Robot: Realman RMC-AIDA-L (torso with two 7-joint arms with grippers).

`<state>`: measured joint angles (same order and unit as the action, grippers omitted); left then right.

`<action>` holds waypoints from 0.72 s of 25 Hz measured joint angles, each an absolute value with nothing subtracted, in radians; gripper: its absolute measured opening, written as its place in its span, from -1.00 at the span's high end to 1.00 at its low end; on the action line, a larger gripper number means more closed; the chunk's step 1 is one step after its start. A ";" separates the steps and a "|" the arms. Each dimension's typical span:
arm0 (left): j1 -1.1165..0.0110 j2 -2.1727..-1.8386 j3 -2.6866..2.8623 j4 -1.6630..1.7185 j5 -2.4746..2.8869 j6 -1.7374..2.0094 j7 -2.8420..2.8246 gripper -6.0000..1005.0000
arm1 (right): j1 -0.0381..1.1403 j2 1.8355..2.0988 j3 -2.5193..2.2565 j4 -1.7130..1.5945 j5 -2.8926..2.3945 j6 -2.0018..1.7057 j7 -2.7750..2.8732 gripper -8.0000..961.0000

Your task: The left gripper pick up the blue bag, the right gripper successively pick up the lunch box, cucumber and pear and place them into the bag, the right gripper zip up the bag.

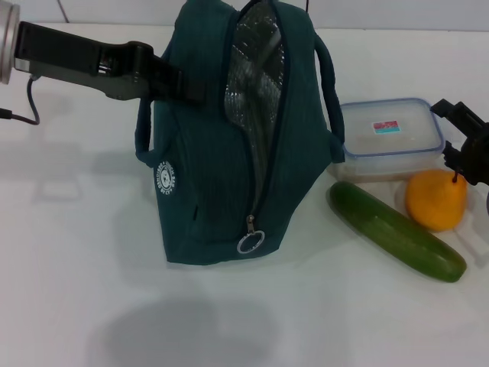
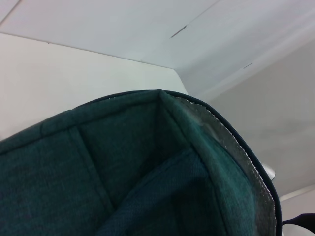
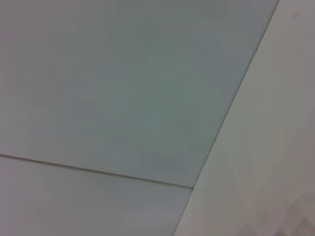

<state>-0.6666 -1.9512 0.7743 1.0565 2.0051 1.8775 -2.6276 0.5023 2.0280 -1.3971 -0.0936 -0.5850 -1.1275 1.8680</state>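
At table centre, blue bag point(image 1: 221, 145) upright and unzipped, left gripper point(image 1: 179, 82) clamped on its rim to keep the mouth open; beside it lunch box point(image 1: 391, 136), cucumber point(image 1: 396, 231), pear point(image 1: 435, 200), unpacked; right gripper point(image 1: 464, 145) near, open.

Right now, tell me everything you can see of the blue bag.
The blue bag is dark teal fabric, standing upright on the white table with its zipper open and silver lining showing. A metal ring pull hangs low on its front, and a round white logo sits on its side. It has two loop handles. The left tool meets its upper edge; the cucumber lies beside it.
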 joint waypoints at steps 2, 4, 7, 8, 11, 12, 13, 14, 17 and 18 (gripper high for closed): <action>-0.667 -1.951 0.775 1.056 2.005 1.878 -2.627 0.91 | 0.504 2.028 -1.396 -0.094 -0.585 -1.124 1.868 -0.68; -0.667 -1.951 0.775 1.056 2.005 1.878 -2.624 0.91 | 0.507 2.028 -1.396 -0.094 -0.584 -1.116 1.868 -0.68; -0.666 -1.951 0.775 1.056 2.006 1.878 -2.621 0.91 | 0.512 2.028 -1.395 -0.094 -0.579 -1.104 1.868 -0.68; -0.666 -1.951 0.775 1.056 2.006 1.878 -2.619 0.91 | 0.514 2.028 -1.395 -0.094 -0.575 -1.100 1.868 -0.67; -0.666 -1.951 0.775 1.055 2.006 1.878 -2.617 0.91 | 0.520 2.028 -1.394 -0.094 -0.566 -1.094 1.868 -0.67; -0.666 -1.951 0.775 1.055 2.006 1.878 -2.617 0.91 | 0.524 2.028 -1.394 -0.094 -0.562 -1.090 1.868 -0.67; -0.666 -1.951 0.775 1.055 2.006 1.878 -2.616 0.91 | 0.527 2.028 -1.394 -0.094 -0.560 -1.087 1.868 -0.67; -0.666 -1.951 0.775 1.055 2.007 1.878 -2.615 0.91 | 0.530 2.028 -1.394 -0.094 -0.559 -1.085 1.868 -0.67; -0.666 -1.951 0.775 1.055 2.008 1.878 -2.614 0.91 | 0.541 2.028 -1.394 -0.094 -0.559 -1.073 1.868 -0.67; -0.666 -1.951 0.775 1.055 2.010 1.878 -2.613 0.91 | 0.543 2.028 -1.394 -0.095 -0.559 -1.070 1.868 -0.67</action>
<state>-0.6657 -1.9511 0.7747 1.0553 2.0097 1.8776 -2.6135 0.5435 2.0280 -1.3944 -0.0946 -0.5585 -1.0705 1.8684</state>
